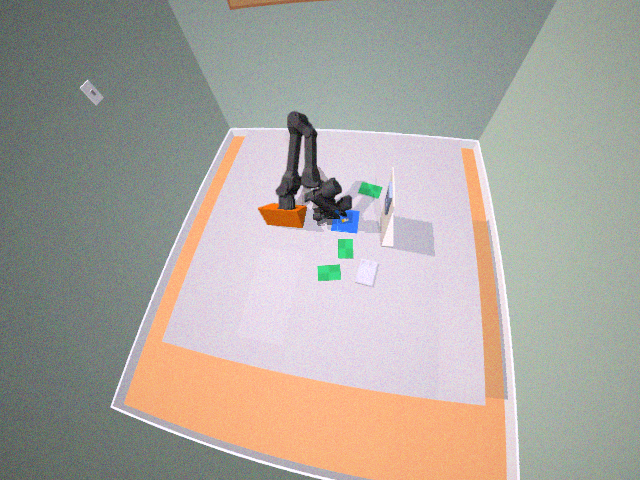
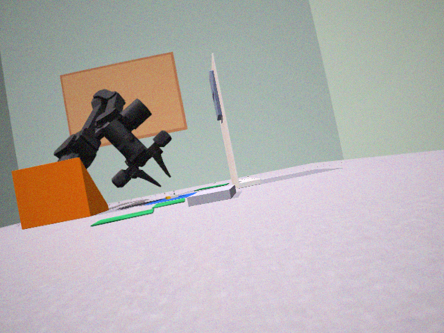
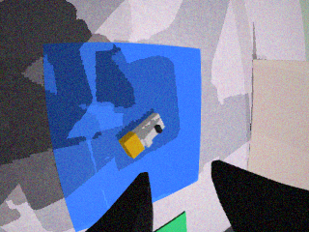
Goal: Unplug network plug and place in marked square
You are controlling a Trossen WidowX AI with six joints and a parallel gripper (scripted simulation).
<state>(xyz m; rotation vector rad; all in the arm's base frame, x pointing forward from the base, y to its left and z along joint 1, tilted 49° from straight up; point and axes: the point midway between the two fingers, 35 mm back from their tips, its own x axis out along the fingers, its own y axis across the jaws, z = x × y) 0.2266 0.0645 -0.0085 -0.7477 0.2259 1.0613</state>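
Note:
The plug [image 1: 344, 220] [image 2: 168, 198] [image 3: 132, 145], grey with a yellow end, lies on the table inside the blue marked square [image 1: 353, 227] [image 3: 189, 97]. In the wrist view it lies at a slant, with blue showing all around it. My gripper [image 2: 165, 181] [image 3: 181, 174] is open and empty. Its fingertips are apart and hang above the plug, touching nothing visible. The upright panel [image 1: 387, 237] [image 2: 229, 154] [image 3: 280, 111] stands to the right of the square. The blue-grey socket block [image 2: 215, 96] is on the panel's face, with no plug visible in it.
Three flat green pieces [image 1: 370, 189] [image 1: 345, 248] [image 1: 329, 272] lie around the square. A low white block [image 1: 367, 272] [image 2: 211, 197] lies in front of the panel. An orange block [image 1: 284, 217] [image 2: 53, 193] stands beside the arm's base.

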